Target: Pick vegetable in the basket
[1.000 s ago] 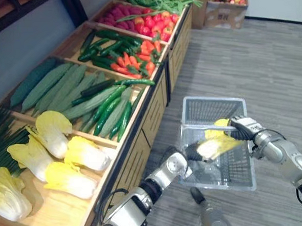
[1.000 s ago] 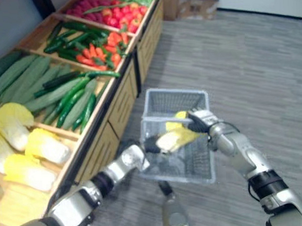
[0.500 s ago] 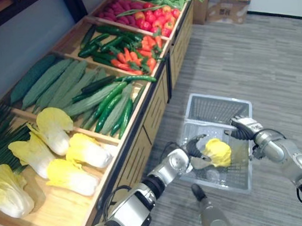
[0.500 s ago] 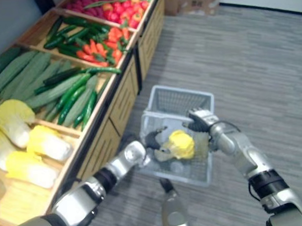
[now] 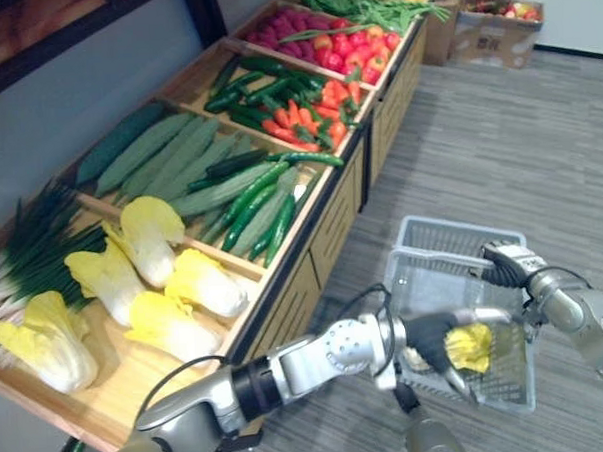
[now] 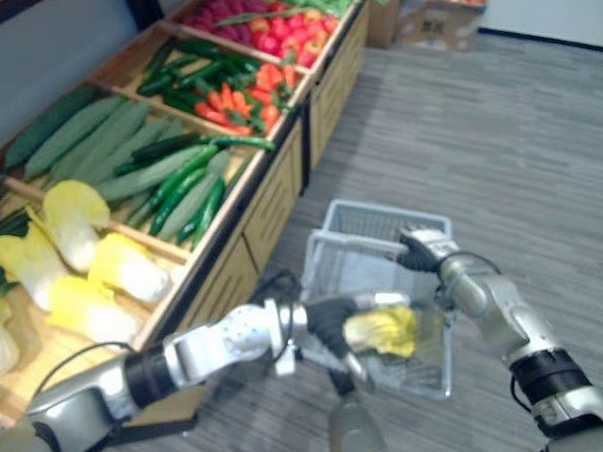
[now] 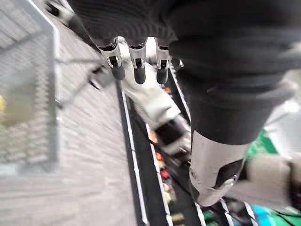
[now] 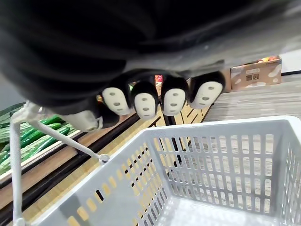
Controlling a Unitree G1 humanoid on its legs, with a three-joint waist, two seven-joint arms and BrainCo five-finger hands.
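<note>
Produce shelf (image 5: 294, 286) runs along the left, near to far. Grey basket (image 5: 424, 276) hangs right of it over the floor (image 5: 498, 147), carried by the right hand (image 5: 507, 261), fingers curled round the handle (image 8: 61, 139). Yellow cabbage (image 5: 471, 347) appears to lie inside, at the near end. Left hand (image 5: 433, 338) just beside it, fingers loose, holding nothing. Step looks like release: lift the left hand up and left, clear of the rim. Shelf edge is close on the left; room to move lies right and far.

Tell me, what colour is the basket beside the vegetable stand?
The basket is pale grey all over, showing best in the right wrist view.
</note>
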